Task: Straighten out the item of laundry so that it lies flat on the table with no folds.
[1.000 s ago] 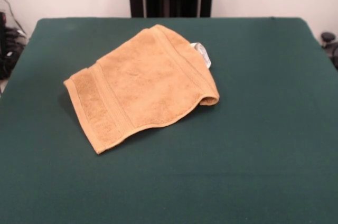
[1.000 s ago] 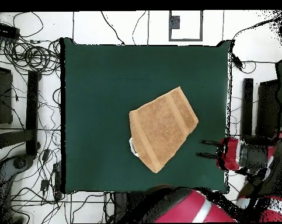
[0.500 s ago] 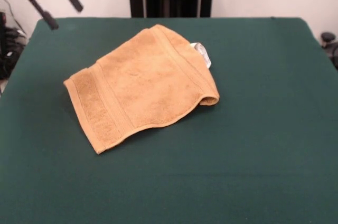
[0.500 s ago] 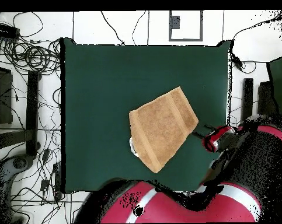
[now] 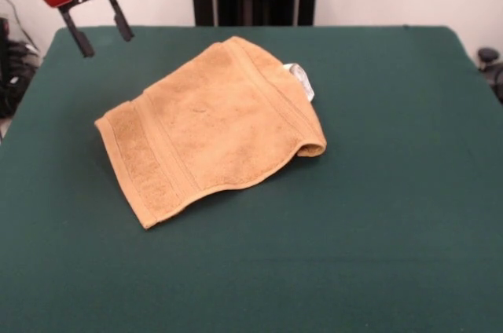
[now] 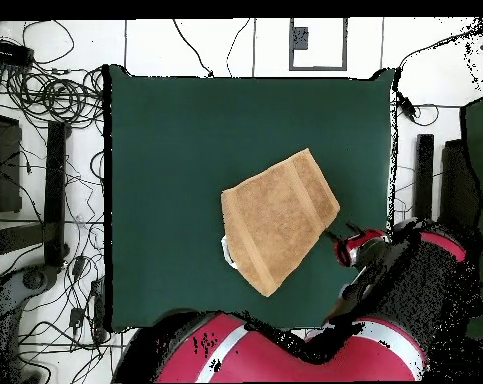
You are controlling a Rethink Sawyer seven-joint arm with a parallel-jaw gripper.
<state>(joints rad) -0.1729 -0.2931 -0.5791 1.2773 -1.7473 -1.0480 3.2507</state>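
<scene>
The gripper (image 5: 100, 36) hung released, fingers spread, above the table (image 5: 393, 192), up-left of the folded towel (image 5: 208, 133), nearest its banded left end.

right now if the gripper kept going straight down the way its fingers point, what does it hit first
Probably bare table, beside the towel. The open gripper hangs off the towel's banded corner, though depth is unclear.

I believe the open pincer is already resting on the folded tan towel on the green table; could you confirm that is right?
Not quite. The front view shows the pincer open but hanging in the air, apart from the towel, not resting on it. The towel does lie folded on the green table.
</scene>
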